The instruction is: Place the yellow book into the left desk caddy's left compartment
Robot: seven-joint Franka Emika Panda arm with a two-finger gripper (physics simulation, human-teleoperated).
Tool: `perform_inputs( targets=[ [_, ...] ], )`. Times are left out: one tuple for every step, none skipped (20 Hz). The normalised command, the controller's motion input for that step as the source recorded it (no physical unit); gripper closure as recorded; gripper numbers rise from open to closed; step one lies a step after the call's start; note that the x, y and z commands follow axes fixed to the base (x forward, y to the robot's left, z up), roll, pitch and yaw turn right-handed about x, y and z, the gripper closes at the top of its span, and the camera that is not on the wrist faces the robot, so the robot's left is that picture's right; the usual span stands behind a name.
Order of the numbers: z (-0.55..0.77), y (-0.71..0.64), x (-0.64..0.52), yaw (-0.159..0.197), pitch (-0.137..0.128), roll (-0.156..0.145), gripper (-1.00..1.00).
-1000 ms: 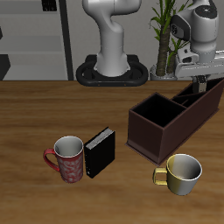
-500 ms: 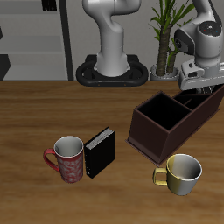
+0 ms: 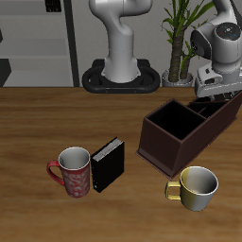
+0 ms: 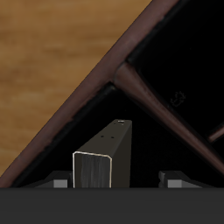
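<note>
The left desk caddy (image 3: 163,149) is a long dark maroon box lying slantwise on the table. My gripper (image 3: 217,92) hangs just above its far end. In the wrist view the yellow book (image 4: 101,166) stands upright in a narrow compartment, beside the caddy's outer wall (image 4: 83,101) and an inner divider (image 4: 144,92). My gripper (image 4: 120,181) is open. Its fingertips (image 4: 59,183) stand wide on either side of the book, apart from it. In the exterior view the book is hidden by the gripper and the caddy walls.
A thick black book (image 3: 108,164) stands beside a red mug (image 3: 71,171) near the table's front. A yellow mug (image 3: 195,186) sits in front of the caddy. The robot base (image 3: 120,76) and a plant (image 3: 177,38) are at the back.
My gripper has come down a little over the caddy's far end. The dark shape that hung between the fingers a second ago no longer shows below them.
</note>
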Motion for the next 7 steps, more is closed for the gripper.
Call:
perform_inputs(
  targets=[
    [0.13,-0.10,-0.06,-0.028,-0.034,0.008,-1.00],
    [0.14,-0.08,-0.01,-0.027,-0.018,0.015,-1.00],
    [0.17,-0.23,0.02,0.003,-0.055,-0.066,-1.00],
    [0.15,-0.18,0.04,-0.017,-0.002,-0.018,-1.00],
    [0.23,-0.18,0.01,0.062,-0.102,-0.037,-1.00],
    [-0.01,0.02,-0.02,0.000,0.000,0.000,-1.00],
    [0.62,-0.77,0.11,-0.048,-0.132,-0.130,-1.00]
  ],
)
